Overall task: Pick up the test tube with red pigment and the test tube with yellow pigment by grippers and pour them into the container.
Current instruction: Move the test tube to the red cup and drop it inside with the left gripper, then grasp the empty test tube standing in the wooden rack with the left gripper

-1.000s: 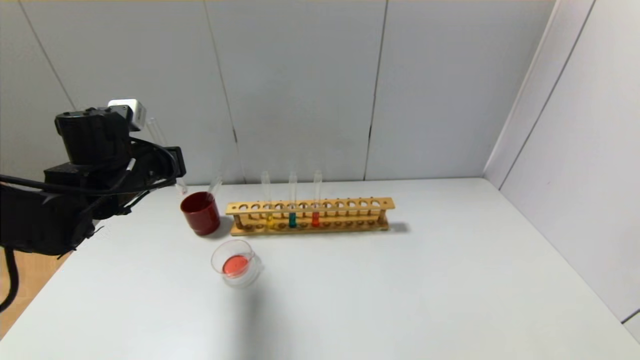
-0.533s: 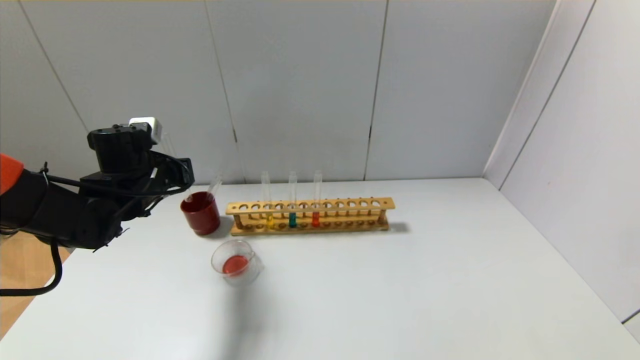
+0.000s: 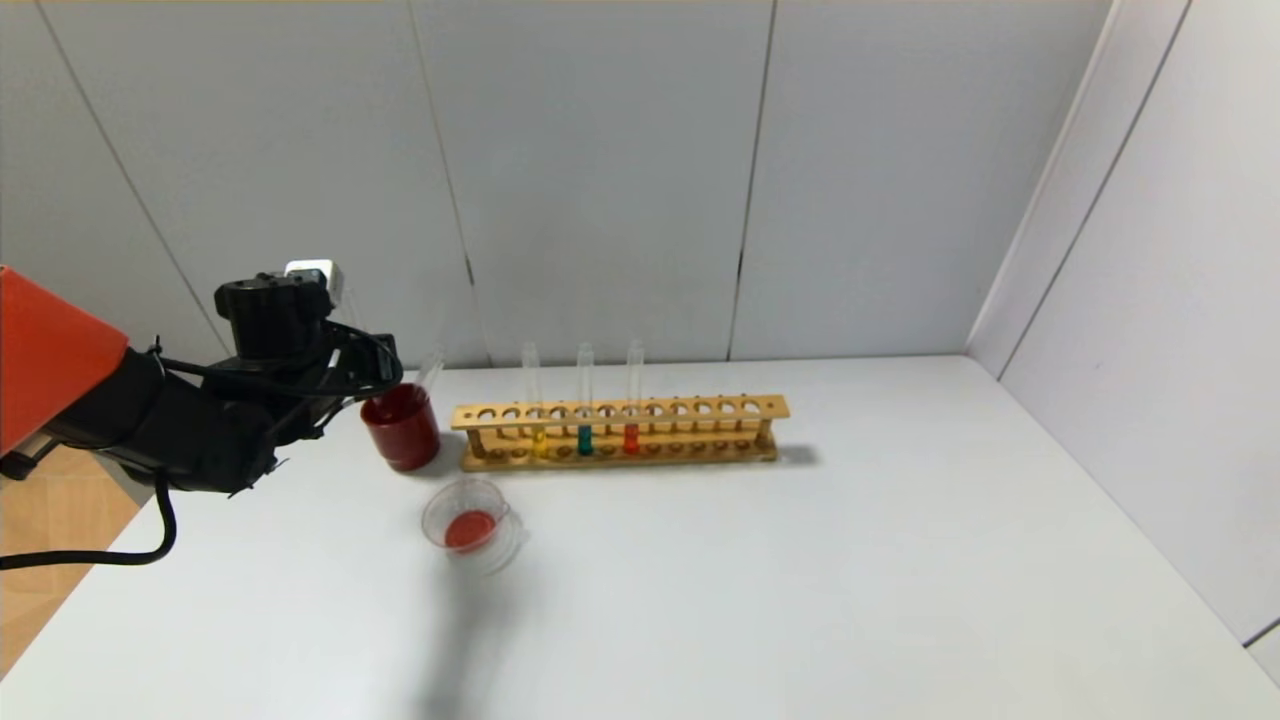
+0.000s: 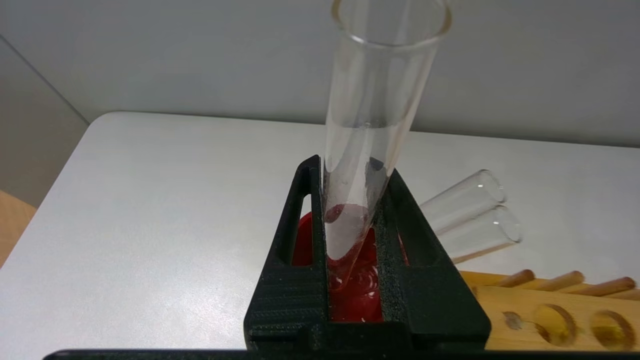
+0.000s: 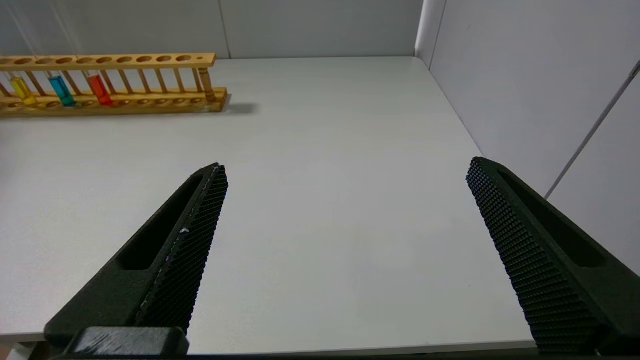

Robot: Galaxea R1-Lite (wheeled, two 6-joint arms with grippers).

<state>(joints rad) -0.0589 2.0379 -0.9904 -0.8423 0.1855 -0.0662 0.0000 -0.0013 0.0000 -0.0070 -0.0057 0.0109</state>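
Note:
My left gripper [image 3: 375, 378] [image 4: 350, 170] is shut on the test tube with red pigment [image 4: 380, 90], now almost empty with only a red trace inside. It holds the tube tilted, mouth up, its round bottom just above the mouth of a dark red cup [image 3: 402, 432] [image 4: 357, 300]. The container [image 3: 505, 545], a low glass dish holding red liquid, stands in front of the cup. The test tube with yellow pigment [image 3: 538, 436] [image 5: 22, 90] stands in the wooden rack [image 3: 620, 412]. My right gripper [image 5: 347, 165] hangs open over bare table, far from the rack.
Two empty tubes [image 4: 465, 200] lean in the cup. The rack also holds a teal tube [image 3: 585, 438] and an orange-red tube [image 3: 631, 437]. Grey walls close the back and right; the table's left edge [image 3: 110, 545] lies under my left arm.
My left arm has moved right and down with the tube, bringing it from above and left of the cup to just over the cup's mouth.

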